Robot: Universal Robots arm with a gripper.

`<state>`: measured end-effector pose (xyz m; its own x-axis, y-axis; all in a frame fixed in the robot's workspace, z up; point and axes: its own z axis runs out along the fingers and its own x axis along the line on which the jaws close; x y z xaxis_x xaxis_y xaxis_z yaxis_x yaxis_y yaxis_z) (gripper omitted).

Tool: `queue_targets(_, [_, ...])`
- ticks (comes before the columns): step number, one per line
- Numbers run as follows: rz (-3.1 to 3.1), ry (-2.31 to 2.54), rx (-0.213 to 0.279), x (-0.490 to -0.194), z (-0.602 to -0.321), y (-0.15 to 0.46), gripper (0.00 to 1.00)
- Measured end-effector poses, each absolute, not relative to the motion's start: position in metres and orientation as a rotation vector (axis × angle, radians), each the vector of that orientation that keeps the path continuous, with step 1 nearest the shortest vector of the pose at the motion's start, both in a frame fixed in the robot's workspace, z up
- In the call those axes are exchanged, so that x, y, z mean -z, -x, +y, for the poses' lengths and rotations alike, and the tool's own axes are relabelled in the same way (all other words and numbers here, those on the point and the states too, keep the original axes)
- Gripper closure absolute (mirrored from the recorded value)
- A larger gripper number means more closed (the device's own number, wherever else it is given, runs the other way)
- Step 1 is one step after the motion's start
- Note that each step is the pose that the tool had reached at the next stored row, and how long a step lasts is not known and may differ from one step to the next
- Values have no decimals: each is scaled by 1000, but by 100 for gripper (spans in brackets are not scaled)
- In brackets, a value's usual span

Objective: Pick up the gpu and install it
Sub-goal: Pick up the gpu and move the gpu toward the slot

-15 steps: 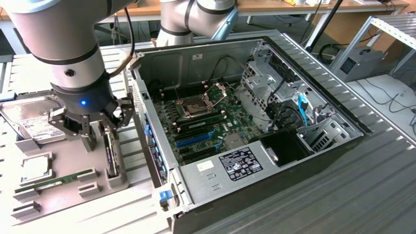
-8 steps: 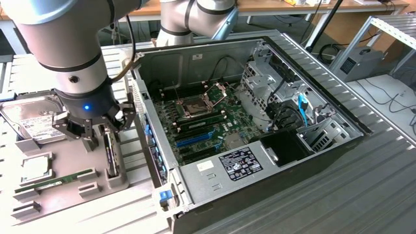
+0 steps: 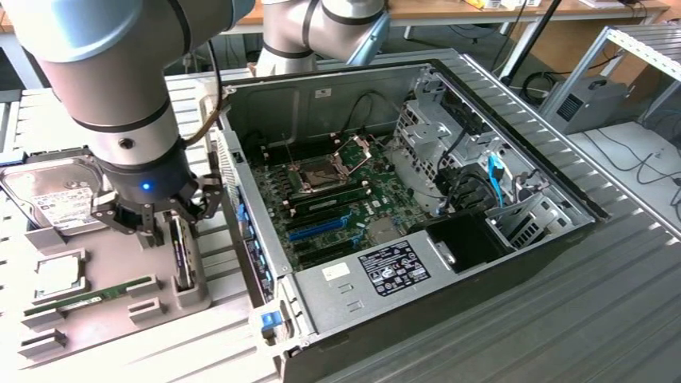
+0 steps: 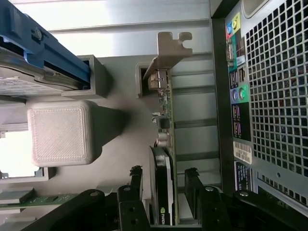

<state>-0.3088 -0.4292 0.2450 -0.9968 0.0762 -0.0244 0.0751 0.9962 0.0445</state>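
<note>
Exterior view: a ribbed grey metal table [image 3: 575, 335] carries the work in a workshop, with a wooden bench [image 3: 447, 9] along the back and a grey metal rack [image 3: 639, 48] at the exterior view's right. A black-and-silver desktop computer case [image 3: 447, 104] lies on its side with the panel off, showing a green motherboard [image 3: 330, 199], a bare processor socket [image 3: 319, 177] and a silver power supply with a white-lettered black label [image 3: 388, 267]. At the exterior view's left, just beside the case, a flat grey plastic parts tray [image 3: 107, 319] holds a silver hard drive with a white label [image 3: 59, 199], a square silver processor chip [image 3: 59, 275], a narrow green RAM stick [image 3: 91, 297] and the gpu [image 3: 183, 259], a thin dark card standing on edge in its slotted holder. The silver-and-black robot arm [image 3: 117, 88] reaches down over the tray, its black gripper [image 3: 171, 231] lowered onto the card.

From the wrist view, the gpu [image 4: 166, 144] sits upright in the holder, its silver metal end bracket [image 4: 171, 48] at the far end, beside the case's perforated rear panel [image 4: 274, 96]. The gripper [image 4: 163, 185] is spread apart, one of its black fingers [image 4: 136, 180] on each side of the card (a narrow gap shows on both sides), gripping nothing.
</note>
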Motion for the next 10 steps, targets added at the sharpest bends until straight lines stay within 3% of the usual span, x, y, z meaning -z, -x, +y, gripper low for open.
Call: queue_targets(10, [3113, -118, -68, -241, -430, 309, 52])
